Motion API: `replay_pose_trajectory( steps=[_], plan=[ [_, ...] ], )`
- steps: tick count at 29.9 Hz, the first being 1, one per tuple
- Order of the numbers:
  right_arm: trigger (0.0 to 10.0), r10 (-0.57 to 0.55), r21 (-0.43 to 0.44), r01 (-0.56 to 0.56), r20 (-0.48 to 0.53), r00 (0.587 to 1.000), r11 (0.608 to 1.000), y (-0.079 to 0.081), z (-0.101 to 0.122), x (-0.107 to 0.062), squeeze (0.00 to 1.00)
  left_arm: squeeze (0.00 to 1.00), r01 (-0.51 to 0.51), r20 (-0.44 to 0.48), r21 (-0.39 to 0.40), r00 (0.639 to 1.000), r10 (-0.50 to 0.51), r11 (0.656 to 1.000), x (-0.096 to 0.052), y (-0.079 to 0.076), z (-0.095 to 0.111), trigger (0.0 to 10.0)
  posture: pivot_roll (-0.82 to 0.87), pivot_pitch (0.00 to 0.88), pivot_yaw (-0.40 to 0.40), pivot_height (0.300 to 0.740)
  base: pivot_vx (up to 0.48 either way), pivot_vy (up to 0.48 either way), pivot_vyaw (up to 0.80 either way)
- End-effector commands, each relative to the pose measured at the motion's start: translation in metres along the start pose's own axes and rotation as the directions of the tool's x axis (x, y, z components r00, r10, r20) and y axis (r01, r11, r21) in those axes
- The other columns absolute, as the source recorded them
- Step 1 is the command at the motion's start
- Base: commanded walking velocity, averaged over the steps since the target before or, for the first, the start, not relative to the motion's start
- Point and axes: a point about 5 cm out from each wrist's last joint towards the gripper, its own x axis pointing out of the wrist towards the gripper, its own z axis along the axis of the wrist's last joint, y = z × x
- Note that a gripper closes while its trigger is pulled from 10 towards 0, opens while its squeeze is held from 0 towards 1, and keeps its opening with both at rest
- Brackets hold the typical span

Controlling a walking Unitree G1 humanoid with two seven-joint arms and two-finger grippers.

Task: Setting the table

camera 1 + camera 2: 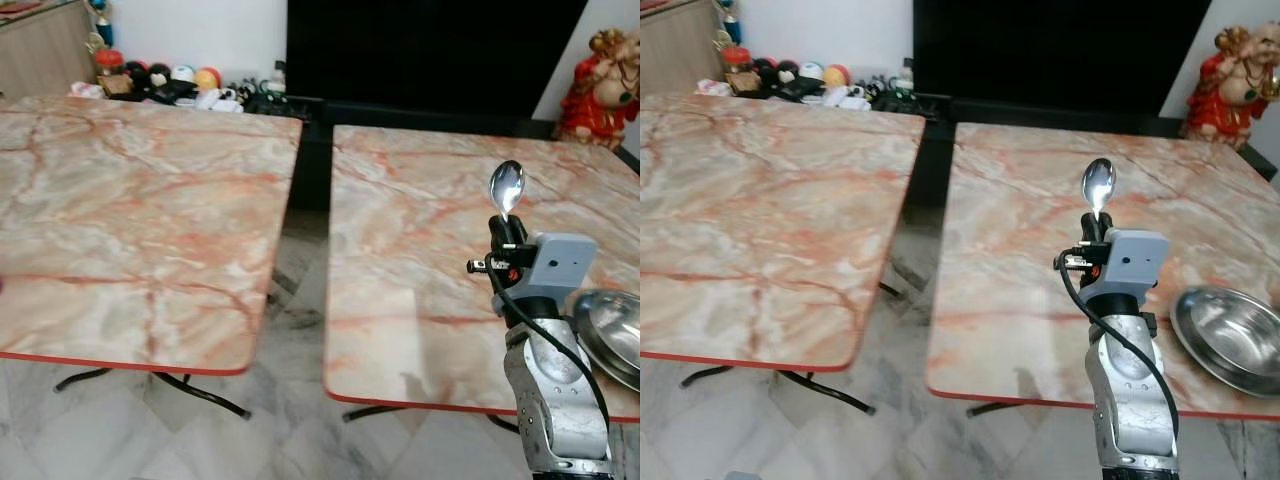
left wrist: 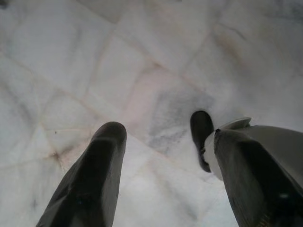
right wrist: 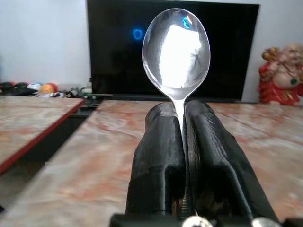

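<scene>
Two marble-patterned tables with red edging stand side by side on a pale tiled floor [image 1: 290, 420], parted by a narrow gap. Landmark for this report is the right-hand table [image 1: 420, 250].

Right gripper [image 1: 507, 232]: raised above the near part of the right-hand table, fingers clamped tight on the handle of a metal spoon [image 1: 506, 187]. The spoon points forward and slightly upward, bowl foremost, its stem pinched between the two black pads [image 3: 158, 156].

A steel bowl [image 1: 1228, 338] rests on the right-hand table at its near right edge, just beside the raised arm.

Left gripper [image 2: 161, 165]: pointed down at the floor tiles, fingers spread wide with nothing between them.

Beyond the right-hand table's far edge is a large dark screen [image 1: 430, 50] against the wall. A red and gold figurine [image 1: 600, 90] sits past the table's far right corner. The left-hand table [image 1: 130, 220] lies across the gap; behind it is a row of small coloured objects [image 1: 165, 80] along the wall.

No brand, label or writing can be read on any item; a small blue glint on the screen is not decipherable.
</scene>
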Motion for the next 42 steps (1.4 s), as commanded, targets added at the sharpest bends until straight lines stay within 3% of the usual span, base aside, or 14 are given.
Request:
replay_pose_trajectory(
  steps=[1, 20, 37, 42],
  plan=[
    [10.0, -0.025, -0.012, 0.025, 0.005, 1.0, 1.0, -0.008, 0.003, -0.001, 0.0, 0.0, 0.025, -0.02, 0.013, 1.0, -0.025, 1.0, 0.0, -0.008, -0.006, 10.0, -0.05, 0.083, -0.009, 0.74, 0.0, -0.48, 0.0],
    [10.0, -0.039, -0.033, 0.04, 0.005, 0.999, 0.999, -0.015, 0.004, -0.002, 0.0, 0.0, 0.053, -0.01, 0.029, 0.999, -0.053, 0.998, 0.0, -0.018, -0.005, 10.0, -0.07, 0.061, -0.021, 0.74, 0.0, -0.474, 0.0],
    [10.0, -0.055, -0.066, 0.054, -0.01, 0.998, 0.996, -0.025, 0.004, -0.004, 0.0, 0.0, 0.081, 0.018, 0.017, 0.997, -0.081, 0.997, 0.002, -0.026, 0.002, 10.0, -0.07, 0.086, -0.033, 0.74, 0.0, 0.0, 0.0],
    [10.0, -0.081, -0.1, 0.075, -0.057, 0.995, 0.992, -0.034, -0.004, -0.007, 0.0, 0.0, 0.082, 0.023, 0.012, 0.996, -0.083, 0.997, 0.003, -0.027, 0.003, 10.0, -0.07, 0.09, -0.032, 0.74, 0.0, 0.0, 0.0]
  ],
)
